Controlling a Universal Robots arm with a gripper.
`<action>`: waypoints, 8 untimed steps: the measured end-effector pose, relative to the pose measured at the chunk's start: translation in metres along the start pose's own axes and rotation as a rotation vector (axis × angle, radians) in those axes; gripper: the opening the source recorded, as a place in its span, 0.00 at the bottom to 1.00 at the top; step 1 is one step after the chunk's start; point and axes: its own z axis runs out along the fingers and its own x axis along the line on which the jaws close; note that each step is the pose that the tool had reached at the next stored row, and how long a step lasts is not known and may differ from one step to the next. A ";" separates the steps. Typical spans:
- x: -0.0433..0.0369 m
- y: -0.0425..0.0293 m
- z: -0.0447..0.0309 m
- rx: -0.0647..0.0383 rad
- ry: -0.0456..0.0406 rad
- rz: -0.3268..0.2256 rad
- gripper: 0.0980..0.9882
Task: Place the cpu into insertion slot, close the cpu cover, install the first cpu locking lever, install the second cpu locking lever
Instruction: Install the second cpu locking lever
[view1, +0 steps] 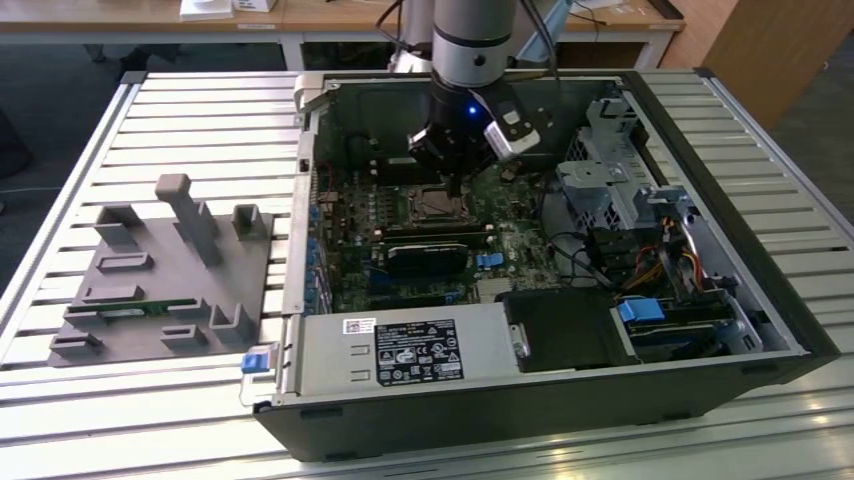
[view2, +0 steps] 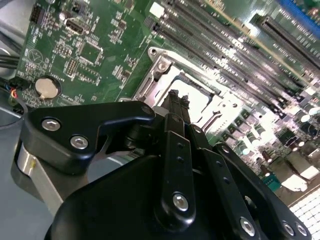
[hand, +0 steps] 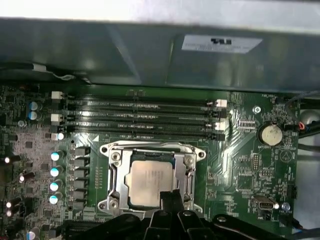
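So the gripper (view1: 458, 188) hangs straight down into the open computer case (view1: 747, 300), right above the cpu socket area, and its two thin black fingers (view2: 176, 107) are pressed together with nothing between them, as far as the second wrist view lets me see. In the first wrist view the gripper tip (hand: 170, 197) sits just over the near edge of the cpu (hand: 150, 181), which lies flat in the insertion slot (hand: 116, 176) with its dull silver top showing. The cpu cover (hand: 187, 172) looks to be down around the chip, its silver frame bordering all four sides, with screws at the corners; whether the locking levers are latched I honestly can't tell. Just beyond the socket in the first wrist view run four long memory slots (hand: 140, 120) side by side, with white clips at their ends. Off to one side of the socket there's a round coin battery (hand: 270, 134) on the green motherboard (hand: 240, 170), and on the other side a row of small capacitors (hand: 55, 171). In the exterior view the case lies on its side on a slatted metal table (view1: 200, 110), the power supply (view1: 400, 352) sits in the near corner with a sticker on it, and drive cages (view1: 607, 185) fill the exterior view's right. Well apart, toward the exterior view's left, a grey fixture block (view1: 160, 275) with upright posts rests on the table.
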 end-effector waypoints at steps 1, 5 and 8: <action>0.0000 -0.0013 0.0000 0.000 0.0000 0.000 0.01; 0.0001 -0.0056 0.0000 0.000 0.0000 0.000 0.01; 0.0003 -0.0099 0.0001 0.000 0.0000 0.000 0.01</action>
